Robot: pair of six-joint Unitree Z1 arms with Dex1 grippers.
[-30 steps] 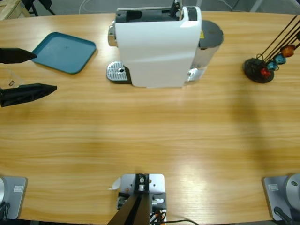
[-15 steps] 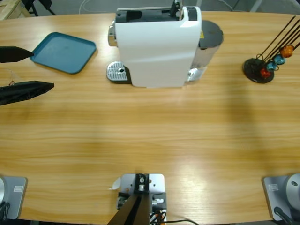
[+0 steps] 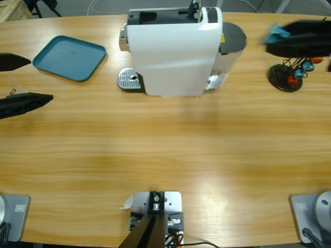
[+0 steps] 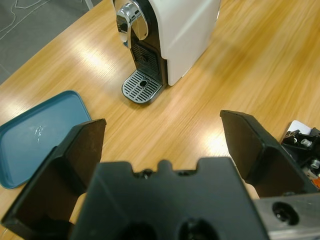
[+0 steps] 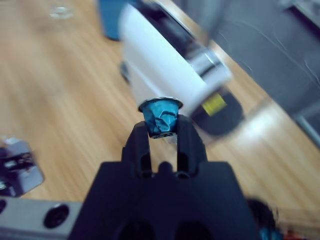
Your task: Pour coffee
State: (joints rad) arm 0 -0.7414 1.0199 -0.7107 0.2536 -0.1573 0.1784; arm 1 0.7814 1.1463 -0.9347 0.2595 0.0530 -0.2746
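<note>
Capsule: a blue coffee capsule (image 5: 161, 116), foil rim up, crumpled on its side, pinched at the tips of the right gripper (image 5: 162, 131); carried in the air above the worktop's far right, near the capsule stand (image 3: 286, 78).
Right gripper: clenched on the capsule; in the high view it shows as a dark blurred shape (image 3: 300, 44) at the right edge, level with the machine's rear.
Coffee machine: white body (image 3: 173, 51) at the back middle of the worktop (image 3: 170, 150); drip grate (image 4: 142, 86) bare, no cup under the spout.
Capsule stand: a few capsules hang on its wires, blue and orange among them.
Left gripper: released, jaws wide, holding nothing (image 4: 162, 150); raised at the worktop's left edge, facing the machine.
Tray: teal, bare (image 3: 70, 57), far left, just beside the left gripper.
Progress: early. Capsule is in hand; by my judgement, loading it, placing a cup and brewing all remain.
</note>
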